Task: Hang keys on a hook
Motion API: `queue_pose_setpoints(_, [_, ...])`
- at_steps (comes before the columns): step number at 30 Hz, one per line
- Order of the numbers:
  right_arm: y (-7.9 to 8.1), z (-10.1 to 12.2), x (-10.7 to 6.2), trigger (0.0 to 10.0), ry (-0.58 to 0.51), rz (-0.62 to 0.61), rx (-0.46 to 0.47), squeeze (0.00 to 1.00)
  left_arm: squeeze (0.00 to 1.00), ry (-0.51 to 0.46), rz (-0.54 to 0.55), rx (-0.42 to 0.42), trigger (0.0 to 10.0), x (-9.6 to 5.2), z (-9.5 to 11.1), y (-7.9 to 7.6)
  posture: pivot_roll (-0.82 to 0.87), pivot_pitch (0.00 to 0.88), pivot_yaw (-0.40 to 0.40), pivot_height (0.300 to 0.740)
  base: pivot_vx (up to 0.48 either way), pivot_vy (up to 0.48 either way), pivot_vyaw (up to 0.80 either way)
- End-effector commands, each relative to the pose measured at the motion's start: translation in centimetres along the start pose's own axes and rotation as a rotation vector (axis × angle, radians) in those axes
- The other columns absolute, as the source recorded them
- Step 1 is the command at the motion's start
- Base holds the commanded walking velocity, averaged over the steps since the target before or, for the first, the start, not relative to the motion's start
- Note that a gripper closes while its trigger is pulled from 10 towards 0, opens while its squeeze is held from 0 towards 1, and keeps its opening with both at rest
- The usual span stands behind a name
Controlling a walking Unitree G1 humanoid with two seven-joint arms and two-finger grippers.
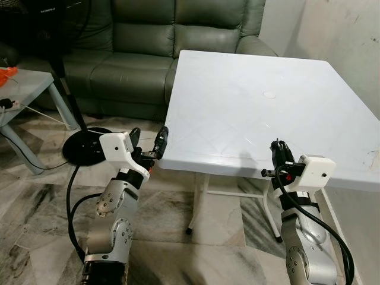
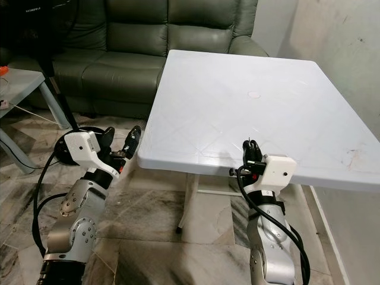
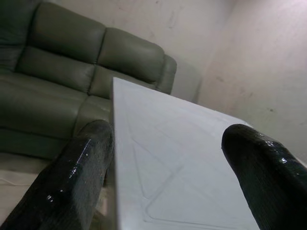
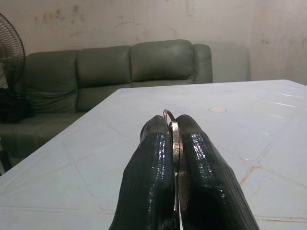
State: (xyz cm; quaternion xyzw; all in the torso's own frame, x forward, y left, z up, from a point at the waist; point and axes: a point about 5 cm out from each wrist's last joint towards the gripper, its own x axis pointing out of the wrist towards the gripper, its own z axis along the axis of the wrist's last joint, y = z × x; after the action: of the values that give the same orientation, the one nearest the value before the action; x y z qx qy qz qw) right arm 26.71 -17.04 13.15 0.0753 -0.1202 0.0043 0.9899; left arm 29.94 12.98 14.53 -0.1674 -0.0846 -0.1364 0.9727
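Key ring (image 4: 170, 125), thin silver metal loop, pinched between the two glossy black fingers of the right gripper (image 4: 172, 143), only its curved top edge sticking out above the fingertips; rest of the keys hidden by the fingers. Right gripper clamped tight on it, held at the near edge of the white table (image 1: 255, 113), around 5 o'clock of the tabletop, fingers pointing up and over the surface. Table is white plastic, square, smooth with faint moulded diagonal lines and a small round cap (image 1: 269, 94) at centre, some brownish scuffs near the 3 o'clock edge; white legs (image 1: 199, 202) below. Left gripper (image 1: 148, 144) sits at the table's near left corner, about 7 o'clock, fingers spread wide, nothing between them, corner edge running between the fingers in the left wrist view. Both arms silver with white wrist housings and black cables. Beyond the table at 11 to 12 o'clock, a dark green leather sofa (image 1: 148, 41), padded, creased cushions. At 9 o'clock a black round fan base (image 1: 83, 144) on the floor with its pole going up; fan grille (image 4: 10, 62) visible in the right wrist view. Far left, a grey side table (image 1: 29, 83) with an orange item (image 1: 7, 72) on it, too small to identify. Floor is marbled grey-brown tile (image 1: 225, 237). Wall (image 1: 344, 29) at 1 to 3 o'clock is off-white, stained.
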Motion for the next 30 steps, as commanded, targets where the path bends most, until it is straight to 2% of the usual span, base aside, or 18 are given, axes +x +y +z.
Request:
queue_pose_setpoints(1, [0.4,0.6,0.4,10.0,-0.021,0.015,-0.01,0.0,0.0,-0.019,-0.013,0.016,10.0,0.5,0.6,0.0,0.0,0.0,-0.043,0.74,0.0,0.0,0.0])
queue_pose_setpoints(9, [0.2,-0.2,0.7,10.0,0.014,0.02,-0.017,0.0,0.0,-0.017,-0.004,0.049,10.0,0.3,0.6,0.6,0.03,0.0,-0.058,0.74,0.0,0.0,0.0])
queue_pose_setpoints(11, [0.0,-0.4,0.7,10.0,0.027,0.018,-0.031,0.0,0.0,-0.016,0.016,0.043,10.0,-0.4,0.3,1.2,0.02,0.0,-0.063,0.74,0.0,0.0,0.0])
queue_pose_setpoints(14, [-0.4,-0.6,0.7,10.0,0.056,0.008,-0.063,0.0,0.0,-0.012,0.031,0.024,10.0,-0.6,0.0,1.4,0.01,0.0,-0.061,0.74,0.0,0.0,0.0])
queue_pose_setpoints(17, [-0.7,-0.8,0.9,10.0,0.095,-0.009,-0.045,0.0,0.0,-0.022,0.037,-0.005,10.0,-0.6,0.0,1.3,0.01,0.0,-0.061,0.74,0.0,0.0,0.0])
queue_pose_setpoints(20, [-0.8,-1.0,1.1,10.0,0.09,-0.004,-0.102,0.0,0.0,0.003,0.053,-0.006,10.0,0.0,-0.4,1.2,0.0,0.0,-0.051,0.74,0.0,0.0,-0.61])
queue_pose_setpoints(22, [-0.7,-1.0,1.1,10.0,0.09,0.0,-0.094,0.0,0.0,-0.009,0.042,-0.015,10.0,0.2,-0.2,1.0,0.0,0.0,-0.051,0.74,0.0,0.0,-0.74])
queue_pose_setpoints(25, [-0.5,-0.8,1.5,10.0,0.08,0.006,-0.097,0.0,0.0,-0.005,-0.005,0.017,10.0,1.0,0.0,0.5,-0.01,0.0,-0.041,0.74,0.0,0.0,-0.74])
queue_pose_setpoints(27, [-0.3,-0.6,1.8,10.0,0.07,0.013,-0.115,0.0,0.0,-0.009,-0.013,0.03,10.0,1.7,0.3,0.7,-0.02,0.0,-0.033,0.74,0.0,0.0,-0.74])
queue_pose_setpoints(30, [-0.3,-0.7,1.8,10.0,0.073,0.012,-0.12,0.0,0.0,-0.006,-0.014,0.037,10.0,2.0,0.2,0.9,-0.03,0.0,-0.026,0.74,0.0,0.0,-0.74])
